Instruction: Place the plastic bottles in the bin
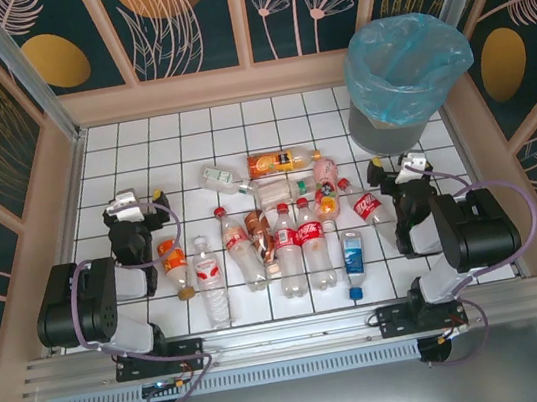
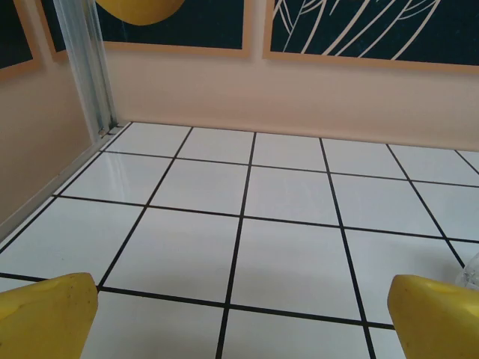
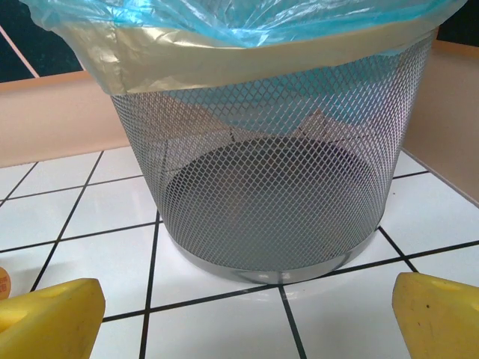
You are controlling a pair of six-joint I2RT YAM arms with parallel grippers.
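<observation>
Above the silver aluminium rail (image 1: 288, 331), the bulky matte-black left arm (image 1: 87, 304) and matching right arm (image 1: 467, 230) trailed looped lavender cables. The left gripper (image 2: 239, 318) and right gripper (image 3: 247, 318) bore pale grey housings and blunt yellow fingertips (image 2: 45, 318).

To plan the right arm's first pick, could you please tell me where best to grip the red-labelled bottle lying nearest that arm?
Grip the red-labelled bottle across its labelled middle, coming straight down from above. It lies flat and slanted on the tiled table, cap toward the far left, so the jaws should probably close across its narrow width.
</observation>
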